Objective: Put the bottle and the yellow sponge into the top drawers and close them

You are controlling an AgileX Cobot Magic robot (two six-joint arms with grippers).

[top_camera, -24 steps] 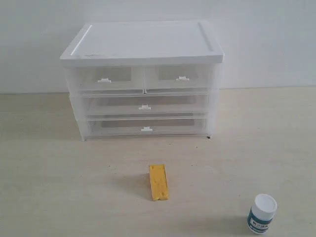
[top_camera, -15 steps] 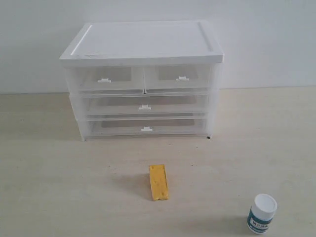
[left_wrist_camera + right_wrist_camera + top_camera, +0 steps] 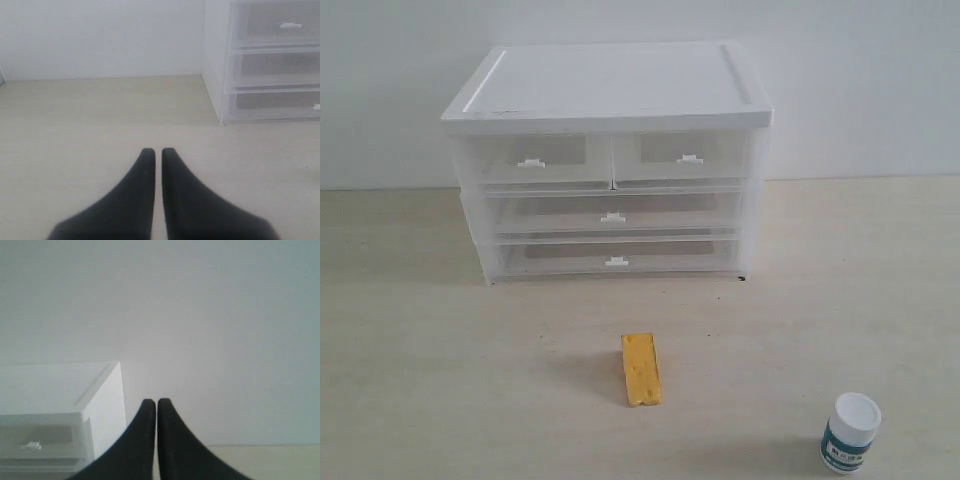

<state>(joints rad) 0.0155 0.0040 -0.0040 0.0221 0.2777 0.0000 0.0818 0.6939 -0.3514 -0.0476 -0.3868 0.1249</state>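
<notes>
scene: nothing's moved
claws: left claw (image 3: 156, 150), right claw (image 3: 153, 401) clenched, empty
sponge (image 3: 641, 368): soft, light; pinch narrow sides, not near either claw

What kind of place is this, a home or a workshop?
Probably a lab test bench: a pale tabletop against a blank white wall, with a drawer unit, yellow sponge and small bottle set out.

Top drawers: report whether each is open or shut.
Both shut. The left top drawer and the right top drawer sit flush with the front of the drawer unit; neither is pulled out.
</notes>
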